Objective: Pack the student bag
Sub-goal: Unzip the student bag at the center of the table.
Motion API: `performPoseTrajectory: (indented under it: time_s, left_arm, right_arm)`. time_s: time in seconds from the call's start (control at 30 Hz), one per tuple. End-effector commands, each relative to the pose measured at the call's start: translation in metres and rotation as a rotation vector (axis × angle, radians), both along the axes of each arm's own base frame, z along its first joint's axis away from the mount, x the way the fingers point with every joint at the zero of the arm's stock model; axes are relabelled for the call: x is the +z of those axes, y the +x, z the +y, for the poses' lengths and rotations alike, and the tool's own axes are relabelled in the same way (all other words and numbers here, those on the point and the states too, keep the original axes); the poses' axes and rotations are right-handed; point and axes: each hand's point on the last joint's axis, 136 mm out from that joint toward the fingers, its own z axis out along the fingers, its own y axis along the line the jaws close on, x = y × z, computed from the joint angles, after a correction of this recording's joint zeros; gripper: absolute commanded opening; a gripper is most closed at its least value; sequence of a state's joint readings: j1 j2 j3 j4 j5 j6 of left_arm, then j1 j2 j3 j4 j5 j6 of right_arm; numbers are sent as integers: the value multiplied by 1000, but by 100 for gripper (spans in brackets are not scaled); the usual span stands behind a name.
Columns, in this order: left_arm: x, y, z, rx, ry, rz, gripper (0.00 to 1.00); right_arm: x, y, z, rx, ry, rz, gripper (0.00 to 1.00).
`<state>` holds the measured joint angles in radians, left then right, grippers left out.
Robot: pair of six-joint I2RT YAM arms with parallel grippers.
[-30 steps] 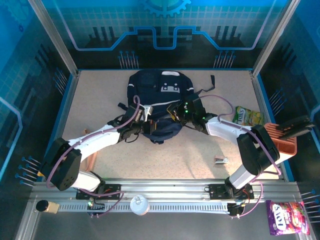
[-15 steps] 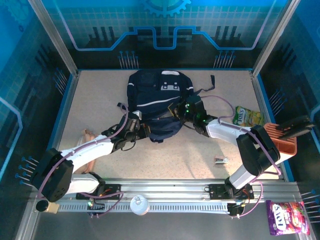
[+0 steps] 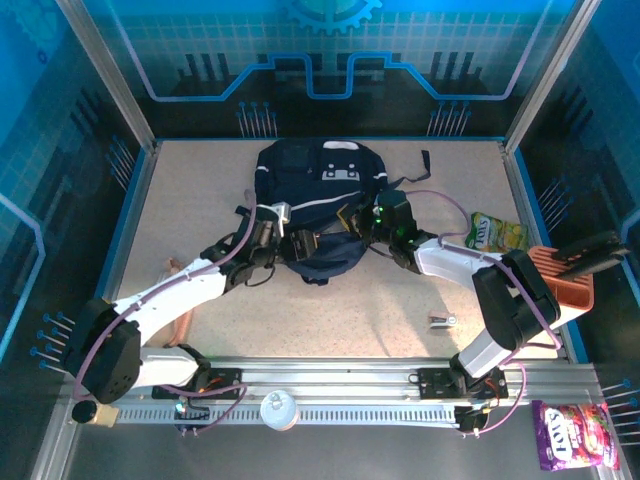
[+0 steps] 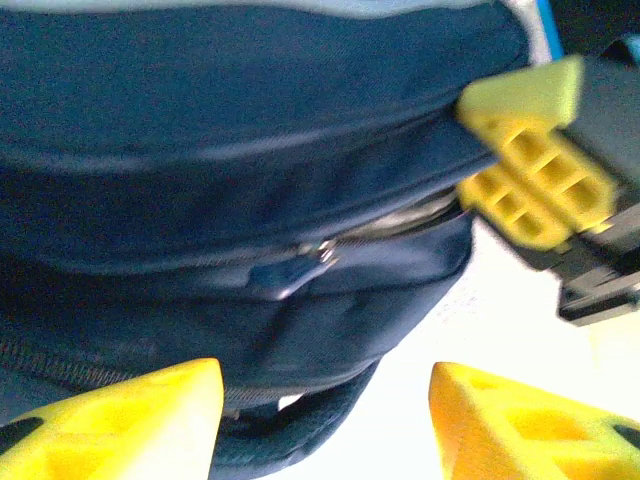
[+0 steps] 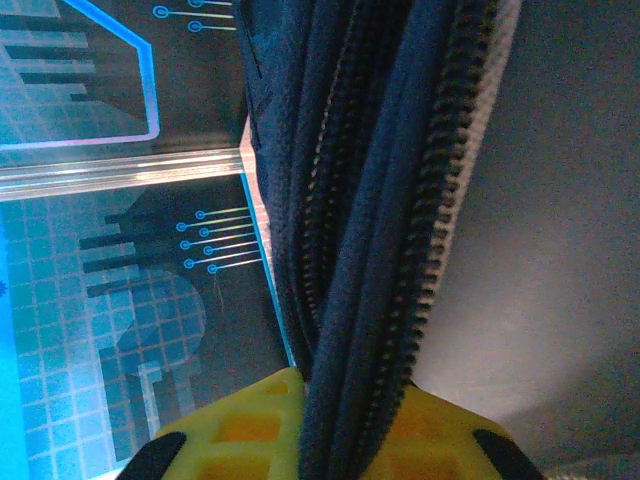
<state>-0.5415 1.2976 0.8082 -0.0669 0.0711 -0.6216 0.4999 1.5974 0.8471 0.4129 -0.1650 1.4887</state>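
Observation:
The student bag [image 3: 318,178], dark navy with thin white stripes and a grey-white patch, lies at the middle back of the table with its near end raised. My right gripper [image 3: 352,224] is shut on the bag's zipper edge [image 5: 380,230], the fabric pinched between its yellow fingers [image 5: 240,430]. My left gripper [image 3: 288,240] stands open at the bag's near left side, its yellow fingertips [image 4: 150,420] apart below the bag [image 4: 250,170]. A zipper pull [image 4: 320,252] shows on the bag's side. The right gripper's yellow fingers [image 4: 530,170] reach in from the upper right.
A green snack packet [image 3: 497,234] and an orange ribbed object [image 3: 566,276] lie at the right edge. A small metal item [image 3: 443,320] sits near the right arm's base. A purple sweets bag [image 3: 572,432] and a white lid [image 3: 280,408] rest on the front rail.
My left gripper was shut and has opened; it drew back a little to the left, then returned to the bag's near side. The right gripper keeps its hold.

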Motion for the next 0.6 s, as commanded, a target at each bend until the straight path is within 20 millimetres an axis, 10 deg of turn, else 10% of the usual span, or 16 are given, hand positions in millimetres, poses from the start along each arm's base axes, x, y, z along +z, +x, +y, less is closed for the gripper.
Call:
performPoseTrajectory:
  time_s: [0.0,0.57]
  left_arm:
    - [-7,4,-1,-3,-39,103,60]
    - [-19,28,-9,244,-333,296,39]
  right_arm:
    - [42,20,2,-7,54,-126,7]
    - [43,19,4,5,55,-134,7]
